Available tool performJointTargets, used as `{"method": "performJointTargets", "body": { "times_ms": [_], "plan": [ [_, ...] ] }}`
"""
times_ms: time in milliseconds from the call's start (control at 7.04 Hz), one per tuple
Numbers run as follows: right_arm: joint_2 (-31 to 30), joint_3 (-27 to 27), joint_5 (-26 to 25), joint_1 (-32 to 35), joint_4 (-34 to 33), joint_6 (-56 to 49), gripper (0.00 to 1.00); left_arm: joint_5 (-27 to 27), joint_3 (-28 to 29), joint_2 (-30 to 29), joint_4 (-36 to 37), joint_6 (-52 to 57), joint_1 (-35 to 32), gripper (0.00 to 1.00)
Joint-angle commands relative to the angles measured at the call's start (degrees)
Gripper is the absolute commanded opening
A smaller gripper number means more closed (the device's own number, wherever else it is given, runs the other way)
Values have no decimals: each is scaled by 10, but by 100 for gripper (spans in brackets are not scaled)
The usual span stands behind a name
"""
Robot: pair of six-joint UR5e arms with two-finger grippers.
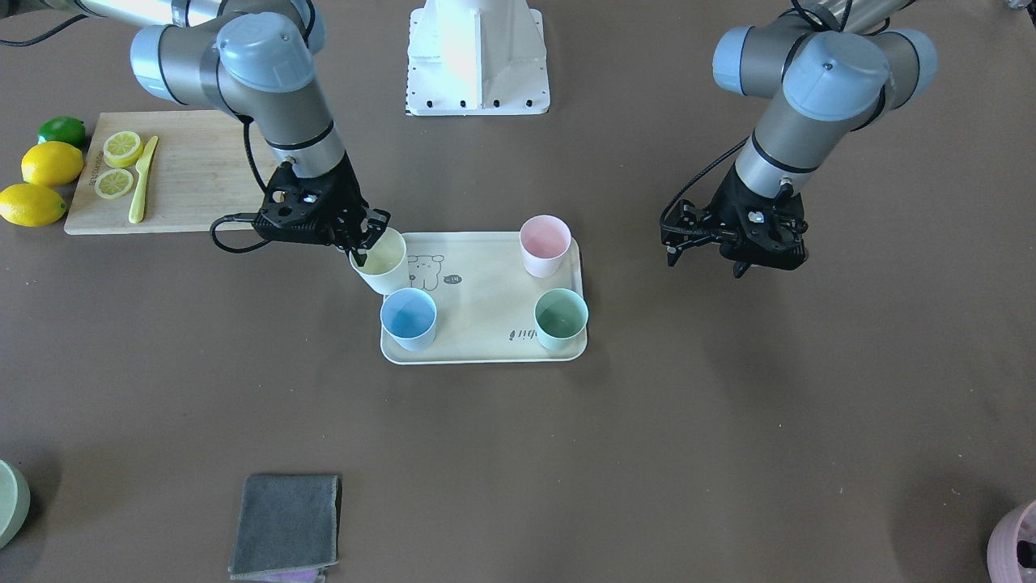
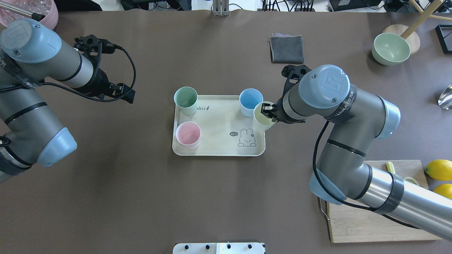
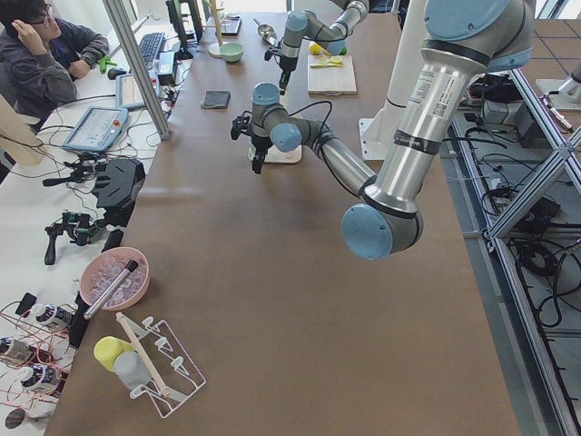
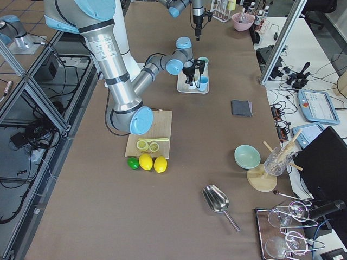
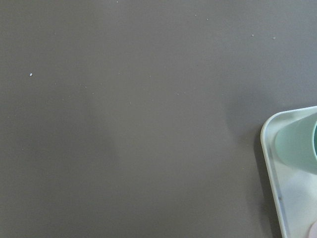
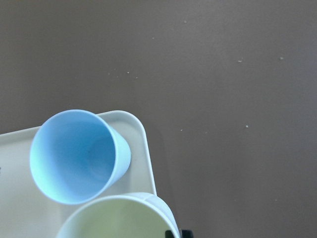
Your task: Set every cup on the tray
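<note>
The cream tray [image 1: 486,324] [image 2: 219,141] lies mid-table. On it stand the pink cup [image 1: 544,243] [image 2: 188,134], the mint green cup [image 1: 560,317] [image 2: 185,98] and the light blue cup [image 1: 409,317] [image 2: 250,101]. My right gripper [image 1: 368,239] [image 2: 268,113] is shut on the rim of the pale yellow cup [image 1: 380,259] [image 2: 263,114] and holds it slightly tilted at the tray's edge, beside the blue cup. The right wrist view shows the blue cup [image 6: 74,156] and the yellow rim [image 6: 119,218]. My left gripper [image 1: 704,261] [image 2: 125,93] hovers open and empty off the tray's other side.
A wooden cutting board [image 1: 194,178] with lemon slices and a knife, plus whole lemons [image 1: 50,163], lies behind my right arm. A grey cloth [image 1: 287,522] [image 2: 286,48], a sage bowl [image 2: 390,48] and a mauve pot [image 1: 1016,551] sit along the far edge.
</note>
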Motion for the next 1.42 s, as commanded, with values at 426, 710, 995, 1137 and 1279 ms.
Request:
{"method": "performJointTargets", "body": {
  "times_ms": [426, 710, 995, 1137, 1279],
  "plan": [
    [35, -1, -20, -15, -3, 35, 100, 0, 2, -4, 0, 3, -1, 98],
    [29, 45, 37, 54, -87, -57, 100, 0, 0, -3, 1, 4, -9, 98],
    [-24, 67, 77, 135, -99, -198, 100, -5, -18, 41, 6, 61, -55, 98],
    [-64, 69, 131, 211, -99, -290, 100, -15, -21, 73, 8, 137, -108, 98],
    [-110, 69, 178, 289, -93, -367, 100, -61, -21, 96, 22, 200, -162, 98]
  ]
}}
